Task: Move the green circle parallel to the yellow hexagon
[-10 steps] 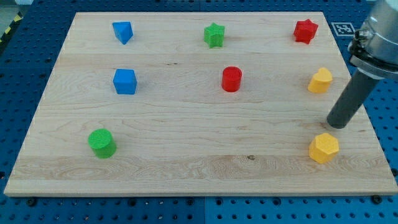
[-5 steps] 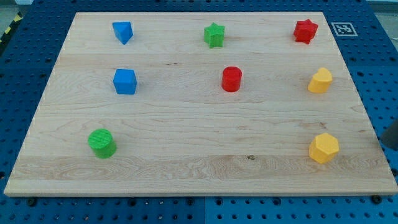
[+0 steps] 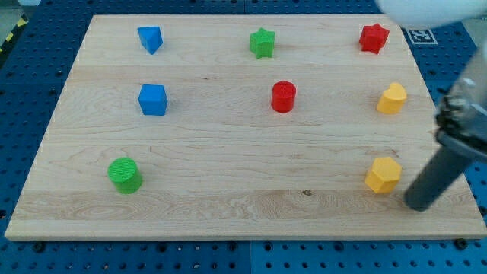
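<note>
The green circle (image 3: 124,174) sits near the board's bottom left. The yellow hexagon (image 3: 383,175) lies at the bottom right. My tip (image 3: 417,205) rests on the board just right of and a little below the yellow hexagon, close to it; I cannot tell if it touches. The rod slants up to the view's right edge. A second yellow block (image 3: 392,99) sits above the hexagon at the right.
A red cylinder (image 3: 283,97) sits mid-board. A green star (image 3: 262,43) and red star (image 3: 374,37) line the top. Two blue blocks, one (image 3: 151,38) at top left and one (image 3: 153,100) below it. The wooden board (image 3: 228,205) lies on a blue pegboard.
The rod left the view to the right, then came back lower down. The yellow hexagon has shifted a little to the left. The other blocks have not moved.
</note>
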Tool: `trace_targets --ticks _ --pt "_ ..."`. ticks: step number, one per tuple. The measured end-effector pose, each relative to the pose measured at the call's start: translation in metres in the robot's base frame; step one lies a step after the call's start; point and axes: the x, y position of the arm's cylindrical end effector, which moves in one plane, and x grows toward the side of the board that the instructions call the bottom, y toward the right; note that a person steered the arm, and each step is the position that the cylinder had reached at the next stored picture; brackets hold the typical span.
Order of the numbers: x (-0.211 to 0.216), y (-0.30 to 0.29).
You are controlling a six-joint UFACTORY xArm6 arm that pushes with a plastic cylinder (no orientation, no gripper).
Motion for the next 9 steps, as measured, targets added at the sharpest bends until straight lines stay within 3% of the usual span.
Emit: trace_targets --ticks 1,2,4,6,9 --pt "-0.014 0.034" --pt "-0.028 0.006" --pt "-0.028 -0.105" --pt "-0.039 -0.071" --pt "-0.05 -0.155"
